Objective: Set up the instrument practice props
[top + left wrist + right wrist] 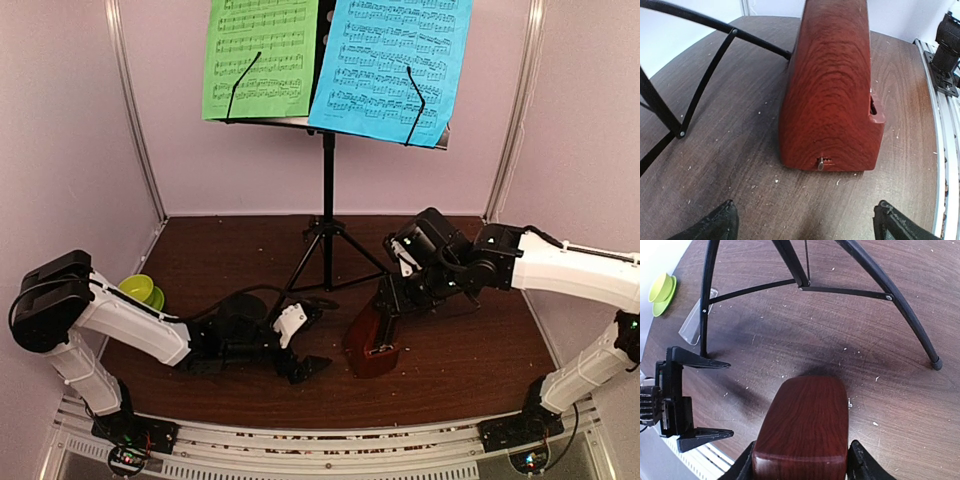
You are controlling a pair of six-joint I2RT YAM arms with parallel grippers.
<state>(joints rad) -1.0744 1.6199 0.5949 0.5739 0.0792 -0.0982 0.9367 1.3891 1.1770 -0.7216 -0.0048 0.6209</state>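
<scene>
The dark red-brown metronome (372,345) rests with its base on the table, in front of the music stand's legs. My right gripper (388,300) is shut on its narrow top (805,425), one finger on each side. My left gripper (312,340) stands wide open just left of it, and the metronome's side (832,85) faces its empty fingers (804,207). The black music stand (327,180) rises at the table's middle, with the green sheet (260,55) and the blue sheet (390,65) side by side on it. The clear cover (692,322) lies flat by a stand leg.
A lime green cup on its saucer (140,290) sits at the left edge of the table, behind my left arm. The tripod's legs (890,297) spread across the table's middle, close behind both grippers. White walls close in the back and sides.
</scene>
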